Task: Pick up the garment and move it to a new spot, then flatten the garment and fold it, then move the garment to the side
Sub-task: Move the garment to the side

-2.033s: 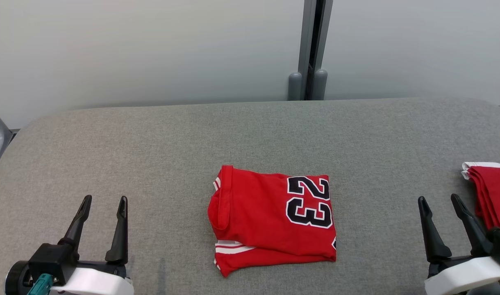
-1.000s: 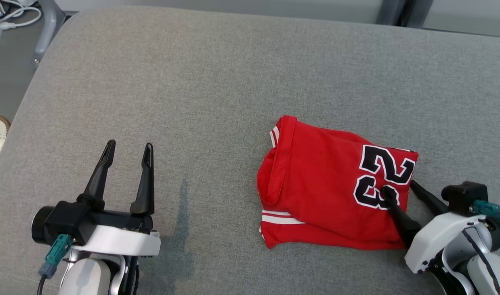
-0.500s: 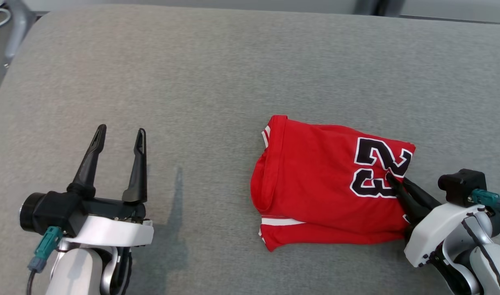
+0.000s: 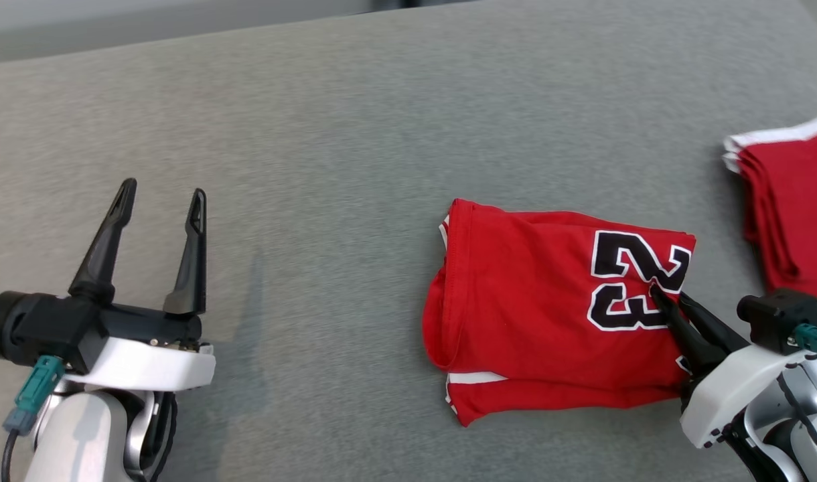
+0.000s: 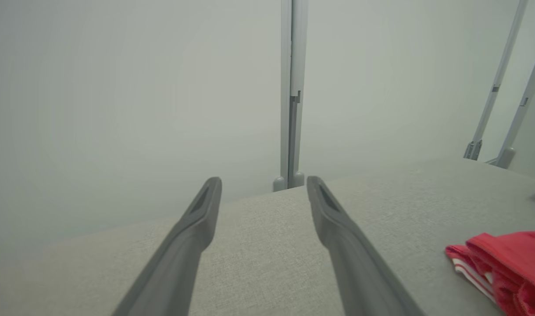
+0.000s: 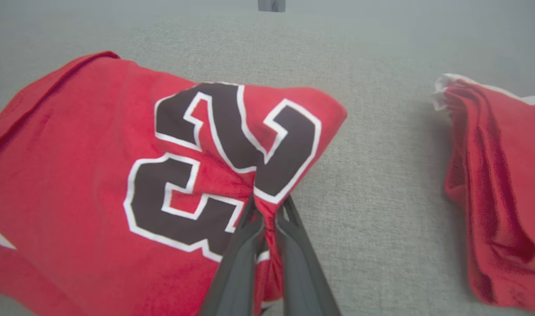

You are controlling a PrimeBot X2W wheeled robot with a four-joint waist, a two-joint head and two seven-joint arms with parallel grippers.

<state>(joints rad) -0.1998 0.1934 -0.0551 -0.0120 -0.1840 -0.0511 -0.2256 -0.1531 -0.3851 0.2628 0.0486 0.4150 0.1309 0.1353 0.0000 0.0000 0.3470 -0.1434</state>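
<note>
The garment (image 4: 536, 308) is a folded red jersey with a black "23", lying on the grey cushioned surface right of centre. My right gripper (image 4: 663, 294) is shut on its right edge, pinching the cloth by the number. In the right wrist view the fabric of the garment (image 6: 118, 175) bunches up between the two closed fingers of that gripper (image 6: 266, 202). My left gripper (image 4: 161, 191) hovers open at the lower left, well clear of the jersey. In the left wrist view its fingers (image 5: 201, 210) spread over bare cushion, with the garment (image 5: 504, 263) at the far right.
A stack of folded red clothes with white trim (image 4: 793, 207) lies at the right edge of the grey surface (image 4: 328, 134), close to the held jersey. The same stack (image 6: 491, 184) appears on the right in the right wrist view. A pale wall with a grey post (image 5: 291, 96) stands behind.
My right gripper reached the jersey's right edge and closed on the cloth by the number. The head camera has swung, bringing the red stack into view. The left gripper stays open.
</note>
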